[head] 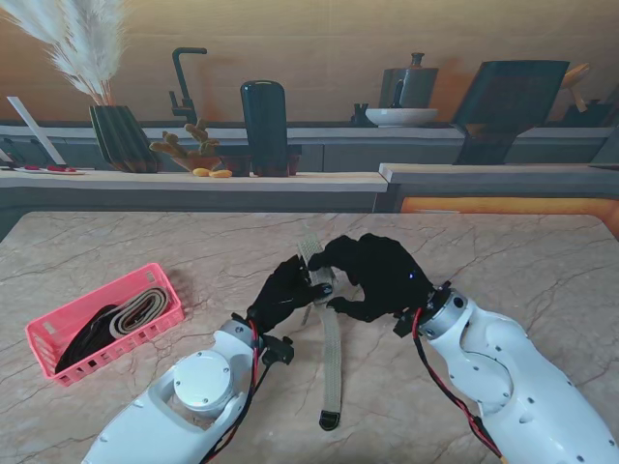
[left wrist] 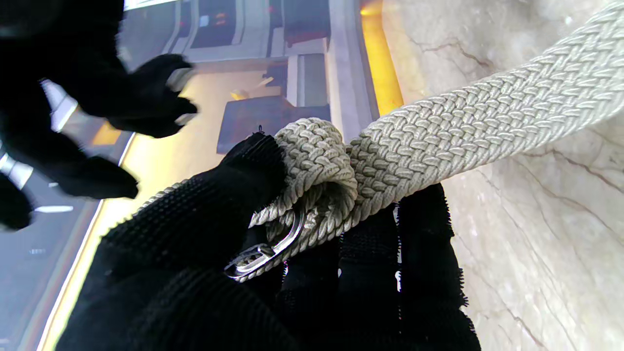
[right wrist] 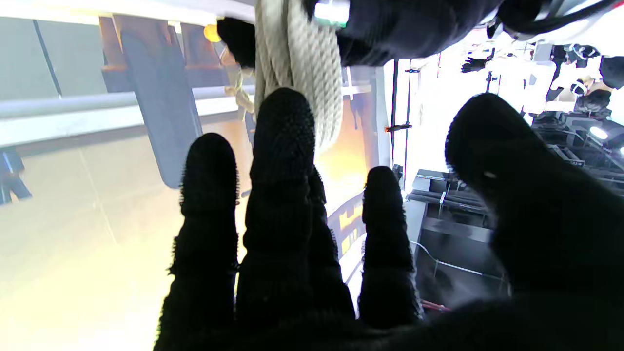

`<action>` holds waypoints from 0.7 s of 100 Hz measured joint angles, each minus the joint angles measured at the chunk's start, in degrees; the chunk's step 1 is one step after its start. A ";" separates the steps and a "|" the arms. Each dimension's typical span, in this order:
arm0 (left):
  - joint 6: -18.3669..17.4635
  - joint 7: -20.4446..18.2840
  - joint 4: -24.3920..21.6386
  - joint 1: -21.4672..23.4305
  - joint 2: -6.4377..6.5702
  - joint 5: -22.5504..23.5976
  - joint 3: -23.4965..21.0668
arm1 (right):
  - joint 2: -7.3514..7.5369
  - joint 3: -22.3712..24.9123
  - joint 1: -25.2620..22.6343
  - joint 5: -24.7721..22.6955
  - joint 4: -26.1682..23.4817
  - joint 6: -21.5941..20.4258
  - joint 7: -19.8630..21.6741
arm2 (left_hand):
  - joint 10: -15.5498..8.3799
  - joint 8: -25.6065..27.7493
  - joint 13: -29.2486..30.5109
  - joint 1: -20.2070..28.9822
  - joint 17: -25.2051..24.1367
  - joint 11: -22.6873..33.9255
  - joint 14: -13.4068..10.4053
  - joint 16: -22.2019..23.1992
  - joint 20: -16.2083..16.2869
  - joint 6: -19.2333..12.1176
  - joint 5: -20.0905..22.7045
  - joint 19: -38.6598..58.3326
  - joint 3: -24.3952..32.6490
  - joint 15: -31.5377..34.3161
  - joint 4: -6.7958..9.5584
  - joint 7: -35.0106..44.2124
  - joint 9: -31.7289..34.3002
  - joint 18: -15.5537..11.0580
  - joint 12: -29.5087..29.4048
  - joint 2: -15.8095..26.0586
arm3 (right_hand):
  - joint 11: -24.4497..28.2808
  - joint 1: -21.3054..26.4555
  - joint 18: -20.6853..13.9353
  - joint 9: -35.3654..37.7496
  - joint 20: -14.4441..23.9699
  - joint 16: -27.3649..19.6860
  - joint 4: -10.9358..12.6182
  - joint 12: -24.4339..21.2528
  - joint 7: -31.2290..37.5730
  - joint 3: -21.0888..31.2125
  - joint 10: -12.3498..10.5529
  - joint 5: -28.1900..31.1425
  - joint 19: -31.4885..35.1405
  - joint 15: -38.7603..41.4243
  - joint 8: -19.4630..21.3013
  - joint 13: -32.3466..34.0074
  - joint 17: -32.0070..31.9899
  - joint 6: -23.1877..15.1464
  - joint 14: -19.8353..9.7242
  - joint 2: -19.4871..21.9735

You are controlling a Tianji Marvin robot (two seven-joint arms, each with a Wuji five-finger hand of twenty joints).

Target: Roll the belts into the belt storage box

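Belt (head: 331, 358) hangs from the left hand above the tabletop (head: 503, 251); left robot hand (head: 282, 295) clamps its rolled far end, right robot hand (head: 377, 275) beside, fingers spread.

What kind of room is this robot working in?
It looks like a kitchen, possibly a printed backdrop: a black faucet, a kettle and a bowl line the counter behind the marble table.

- Woven belt (head: 331, 358): mid part hidden under both hands in stand view.
- Rolled belts in pink box (head: 104, 322): too small to count.
- Right hand (right wrist: 302, 234): contact w/ belt couldn't be told; fingertip overlaps belt in wrist view.
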 measured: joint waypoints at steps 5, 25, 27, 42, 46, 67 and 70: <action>-0.14 0.62 0.42 -0.25 0.00 2.65 0.27 | -0.01 0.68 -0.13 -0.31 -0.87 0.14 0.44 | 0.00 0.51 0.00 0.51 -0.08 0.04 0.01 0.67 0.56 -0.21 0.00 0.12 -0.56 0.19 0.00 0.01 -0.01 0.16 0.54 0.01 | -1.28 -0.68 -0.05 -3.10 0.32 -0.01 0.00 -0.21 -0.62 -1.69 -0.03 -3.33 0.00 0.70 0.00 -2.11 -0.92 -1.15 -0.16 0.04; -2.18 1.99 2.56 -1.56 0.15 9.67 1.68 | 0.46 1.73 1.04 7.85 -3.30 3.27 17.25 | 0.00 0.72 -0.01 0.71 -0.08 0.31 0.16 1.49 1.29 -0.42 0.00 0.79 -1.13 0.71 0.00 0.32 -0.03 0.40 1.33 0.03 | -7.28 -0.33 0.00 -12.91 1.44 -2.02 1.19 -2.11 -3.72 -11.55 1.05 -13.57 -2.29 0.67 -0.21 -7.13 -4.48 -6.79 0.74 5.93; -2.34 2.06 2.71 -1.65 0.18 10.05 1.78 | 0.59 1.63 1.34 7.94 -3.30 3.76 17.97 | 0.00 0.72 -0.01 0.71 -0.08 0.32 0.16 1.54 1.30 -0.43 0.00 0.79 -1.17 0.76 0.00 0.32 -0.03 0.40 1.51 0.04 | -7.21 -0.33 0.04 -13.15 1.60 -2.27 1.20 -1.80 -3.52 -12.68 1.05 -14.11 -2.57 0.53 -0.20 -7.45 -4.84 -7.15 1.10 6.23; -3.63 2.75 3.79 -2.47 0.51 15.98 2.61 | 1.45 0.15 4.65 6.16 -1.42 5.55 18.40 | 0.00 1.24 -0.01 0.76 -0.09 0.34 0.17 1.56 1.32 -0.80 0.00 0.79 -1.19 0.80 -0.01 0.52 -0.03 0.41 1.86 0.04 | -8.29 -0.32 0.05 -14.69 2.04 -2.39 1.22 -2.69 -4.04 -13.95 1.99 -15.77 -2.95 -0.30 -0.21 -8.56 -5.58 -7.33 1.52 7.10; -3.91 2.84 4.03 -2.67 0.59 16.64 2.81 | 1.54 -0.19 5.51 6.30 -0.71 5.90 19.20 | 0.00 1.33 -0.01 0.75 -0.09 0.35 0.17 1.57 1.33 -0.81 0.00 0.79 -1.19 0.80 -0.01 0.52 -0.03 0.42 1.89 0.04 | -8.33 -0.30 0.05 -15.13 2.05 -2.40 2.43 -2.69 -4.04 -14.85 2.11 -15.77 -2.97 -0.31 -0.21 -8.56 -5.59 -7.23 1.54 7.10; -4.69 3.14 4.53 -3.20 0.87 18.09 3.30 | 1.94 -1.33 7.55 9.84 0.78 8.10 25.36 | 0.00 1.37 -0.01 0.76 -0.09 0.49 0.17 2.10 1.36 -1.04 0.00 0.80 -1.19 0.80 -0.02 0.55 -0.03 0.42 1.91 0.04 | -7.50 1.03 0.10 -15.70 2.05 -2.79 2.44 -2.63 -4.56 -13.47 3.43 -14.10 -3.64 -0.78 -0.14 -9.00 -5.64 0.04 1.59 7.10; -4.72 3.15 4.58 -3.26 0.89 18.31 3.34 | 2.01 -1.50 7.74 10.72 0.97 8.16 25.87 | 0.00 1.38 -0.01 0.75 -0.09 0.49 0.18 2.10 1.39 -1.05 0.00 0.80 -1.19 0.80 -0.02 0.55 -0.03 0.41 1.91 0.04 | -6.64 1.27 0.12 -14.29 2.05 -2.79 2.44 -2.14 -4.47 -11.83 3.44 -12.35 -3.64 -1.11 0.14 -8.43 -5.46 0.74 1.59 7.08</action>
